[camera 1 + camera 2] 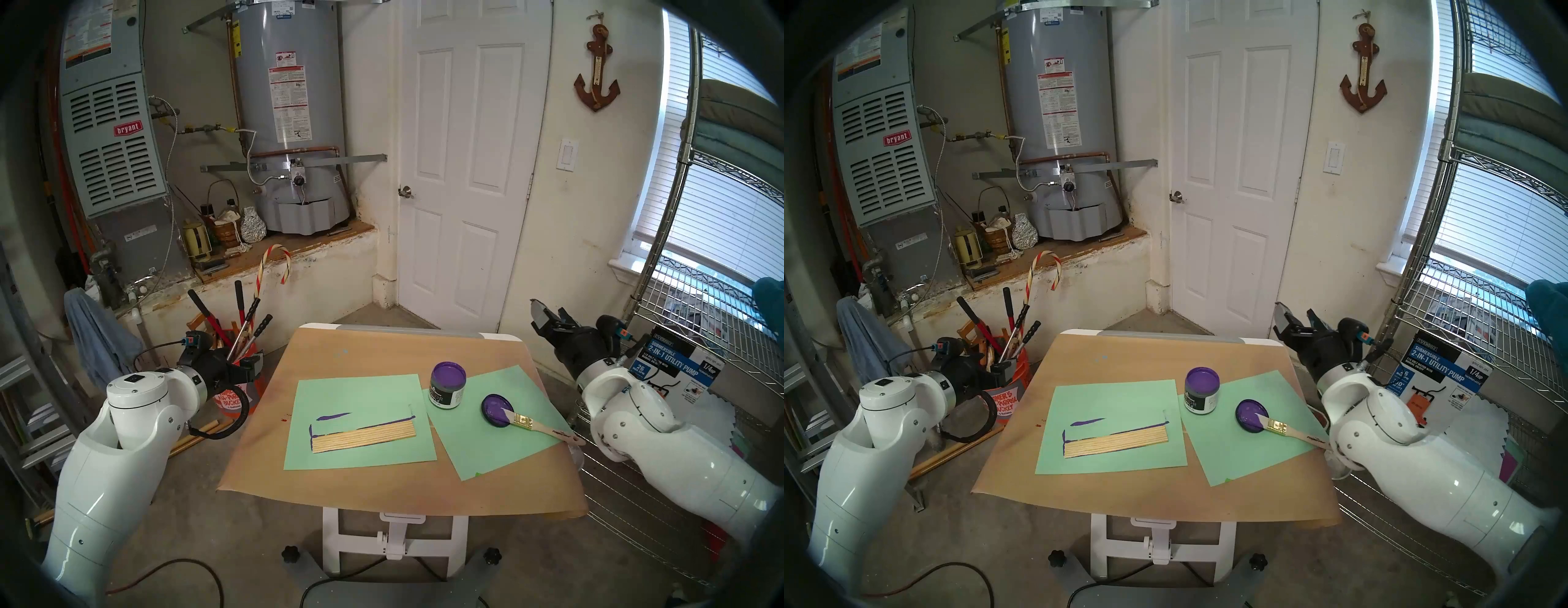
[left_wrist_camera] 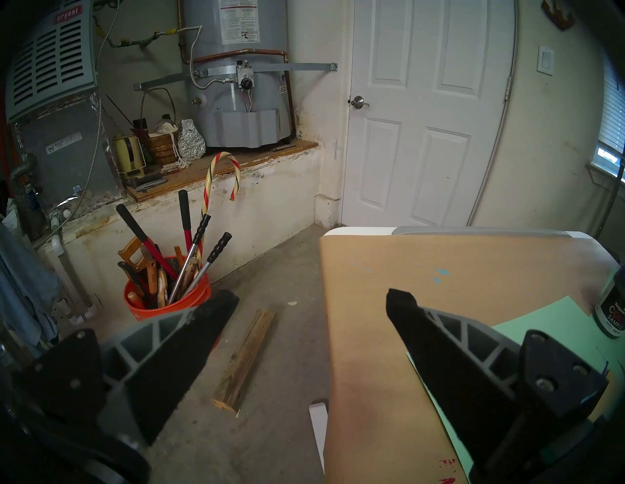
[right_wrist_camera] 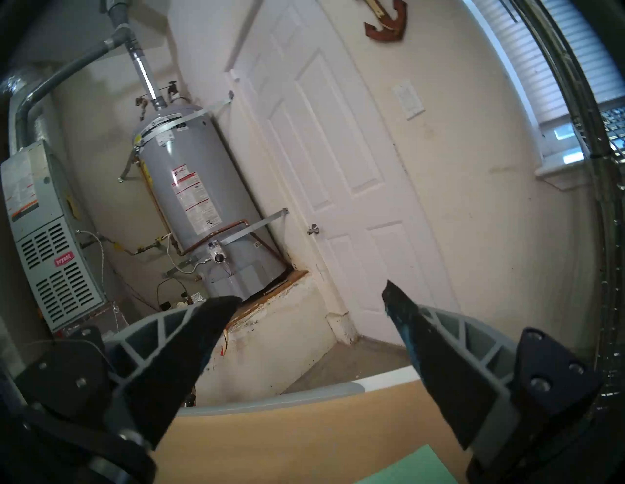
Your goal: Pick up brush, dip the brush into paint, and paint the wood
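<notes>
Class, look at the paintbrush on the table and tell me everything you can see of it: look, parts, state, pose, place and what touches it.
The brush is small and flat, with a pale wooden handle bearing dark lettering, a brass-coloured ferrule and short light bristles. It lies flat and unheld on the right mint-green sheet, slanted. Its bristles rest on the purple-coated lid, and its handle end reaches toward the table's right edge, near the right arm. The paint jar stands apart, to the lid's left.
</notes>
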Motion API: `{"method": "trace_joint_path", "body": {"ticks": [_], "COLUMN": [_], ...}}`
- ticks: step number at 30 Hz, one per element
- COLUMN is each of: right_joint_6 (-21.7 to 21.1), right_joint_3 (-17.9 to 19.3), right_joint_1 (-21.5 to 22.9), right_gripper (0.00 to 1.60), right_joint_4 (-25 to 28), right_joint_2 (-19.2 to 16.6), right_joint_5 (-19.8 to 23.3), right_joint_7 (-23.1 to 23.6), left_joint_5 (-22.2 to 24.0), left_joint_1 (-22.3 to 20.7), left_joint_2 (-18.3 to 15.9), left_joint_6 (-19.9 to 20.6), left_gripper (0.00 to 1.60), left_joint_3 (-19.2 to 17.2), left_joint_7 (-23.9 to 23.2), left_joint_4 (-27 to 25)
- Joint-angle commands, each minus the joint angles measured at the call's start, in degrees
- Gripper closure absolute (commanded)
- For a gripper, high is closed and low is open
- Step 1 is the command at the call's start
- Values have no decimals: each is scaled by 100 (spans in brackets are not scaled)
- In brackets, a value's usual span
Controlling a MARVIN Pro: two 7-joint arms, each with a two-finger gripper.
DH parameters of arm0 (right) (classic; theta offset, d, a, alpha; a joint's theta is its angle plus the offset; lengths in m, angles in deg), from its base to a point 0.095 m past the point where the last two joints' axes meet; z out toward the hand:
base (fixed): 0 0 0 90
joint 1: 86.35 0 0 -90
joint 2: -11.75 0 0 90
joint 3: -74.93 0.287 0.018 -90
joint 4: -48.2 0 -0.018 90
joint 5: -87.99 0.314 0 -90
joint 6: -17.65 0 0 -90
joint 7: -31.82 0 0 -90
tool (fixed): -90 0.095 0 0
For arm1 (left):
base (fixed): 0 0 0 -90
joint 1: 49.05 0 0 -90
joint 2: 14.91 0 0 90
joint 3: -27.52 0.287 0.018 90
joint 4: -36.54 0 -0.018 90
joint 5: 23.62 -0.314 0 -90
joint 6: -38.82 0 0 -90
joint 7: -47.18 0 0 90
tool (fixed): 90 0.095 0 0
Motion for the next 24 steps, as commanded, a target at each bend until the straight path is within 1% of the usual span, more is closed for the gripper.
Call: {"method": "trace_joint_path", "body": {"ticks": [1,4,5,10,13,14,18,24], "right_joint_6": [69,71,70,75,88,107,177,215], "right_joint_3": [455,562,606,689,813,863,1037,1185], "right_joint_1": [-686,-898,-1029,-1371,-1612,-1712,-1963,-2379], "right_gripper": [0,0,0,0,0,0,0,0], "right_joint_4": [132,97,97,30,-73,-85,-179,-475], "right_joint_2": [-672,-841,-937,-1164,-1271,-1337,-1431,-1453], "right_joint_5": [779,1090,1213,1615,1943,1991,2309,2790], "right_joint_7": [188,216,255,308,295,331,418,571], "left_joint_5": [3,3,2,2,2,2,2,1], "left_joint_1": [-37,-38,-39,-41,-42,-42,-45,-48], "left_joint_2": [-13,-14,-14,-15,-15,-16,-16,-17], "left_joint_6": [-15,-17,-17,-17,-17,-18,-18,-19], "left_gripper": [0,0,0,0,0,0,0,0], "left_joint_3": [-34,-32,-31,-28,-25,-25,-20,-16], "left_joint_7": [-1,-1,-2,-2,-2,-2,-2,-2], "left_joint_4": [-56,-53,-52,-48,-45,-45,-38,-32]}}
